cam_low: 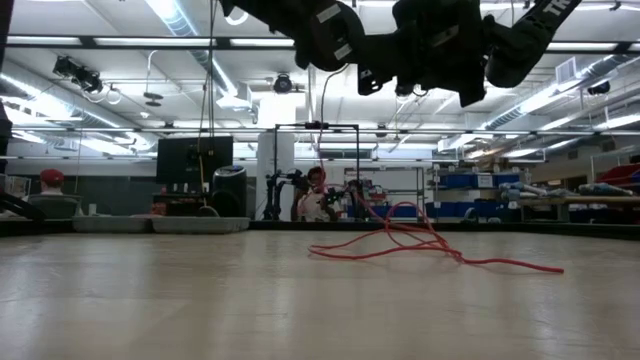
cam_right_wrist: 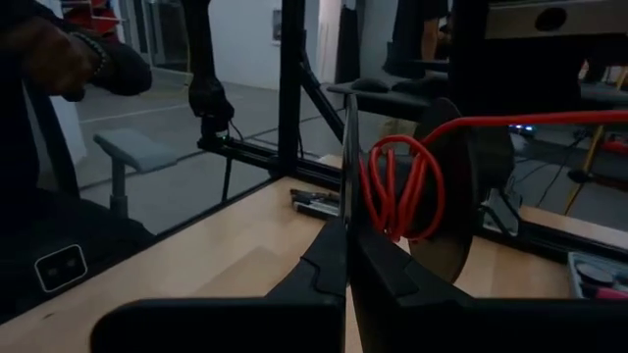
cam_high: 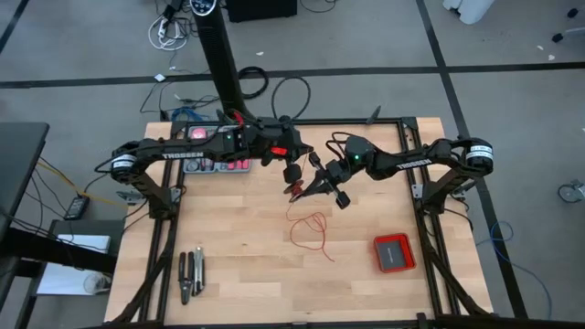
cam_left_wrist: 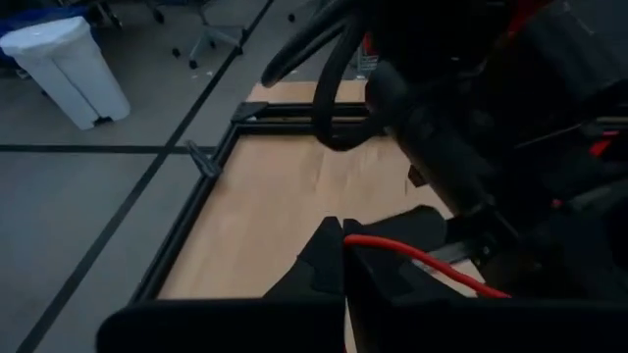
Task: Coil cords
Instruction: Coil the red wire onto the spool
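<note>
While both arms meet above the worktop's [cam_high: 238, 265] centre, the left gripper [cam_left_wrist: 343, 257] pinches the red wire [cam_high: 313, 230] taut; the right gripper [cam_right_wrist: 348, 245], closed, apparently holds the spool [cam_right_wrist: 461, 186] for winding.

The scene is lit evenly from overhead by long ceiling strip lights [cam_low: 190, 22], which are seen as bright, slightly blown-out bands in the low view. The wooden table [cam_high: 238, 274] is rendered bright and warm from above, with only soft, faint shadows cast under the arms. In the low view the arms are reduced to dark silhouettes against the ceiling glare, and the near tabletop is softly blurred. In both wrist views the near fingers are shown dark and out of focus, and a dimmer, cooler cast is seen in the left one.
</note>
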Robot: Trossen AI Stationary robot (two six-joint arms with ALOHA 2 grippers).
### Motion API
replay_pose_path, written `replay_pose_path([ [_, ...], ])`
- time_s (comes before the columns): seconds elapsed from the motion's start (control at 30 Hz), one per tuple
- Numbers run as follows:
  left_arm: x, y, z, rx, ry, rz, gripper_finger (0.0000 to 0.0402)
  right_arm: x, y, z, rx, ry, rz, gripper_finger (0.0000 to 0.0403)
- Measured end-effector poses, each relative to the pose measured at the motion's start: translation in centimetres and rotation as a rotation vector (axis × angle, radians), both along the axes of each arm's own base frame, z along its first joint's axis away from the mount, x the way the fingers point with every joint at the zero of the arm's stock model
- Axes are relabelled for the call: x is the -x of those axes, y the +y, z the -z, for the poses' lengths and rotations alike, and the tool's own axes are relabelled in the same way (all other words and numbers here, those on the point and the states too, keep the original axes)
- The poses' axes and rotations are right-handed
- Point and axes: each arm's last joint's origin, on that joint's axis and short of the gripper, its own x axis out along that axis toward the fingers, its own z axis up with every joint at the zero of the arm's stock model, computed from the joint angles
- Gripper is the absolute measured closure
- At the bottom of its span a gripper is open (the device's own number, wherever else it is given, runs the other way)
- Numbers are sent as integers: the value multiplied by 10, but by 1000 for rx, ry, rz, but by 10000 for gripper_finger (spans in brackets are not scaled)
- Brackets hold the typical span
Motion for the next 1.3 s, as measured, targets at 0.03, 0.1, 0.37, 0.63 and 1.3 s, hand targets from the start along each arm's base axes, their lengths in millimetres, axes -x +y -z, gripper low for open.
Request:
replay_pose_path([
  [0.03, 0, 0, 1, 1, 8, -2, 400, 0, 0, 1, -5, 8, -2, 402],
  [0.1, 0, 0, 2, 4, 20, -8, 400, 0, 0, 1, -11, 13, 0, 402],
  [0.37, 2, 1, 11, 58, 87, -38, 400, 7, -6, -8, -9, -6, -25, 402],
  [0.63, 0, -2, 11, 141, 55, 32, 400, 9, -5, -8, 27, -17, -68, 402],
  [1.3, -2, -13, 26, 316, 137, 274, 400, 18, -1, -35, 64, -177, -174, 402],
])
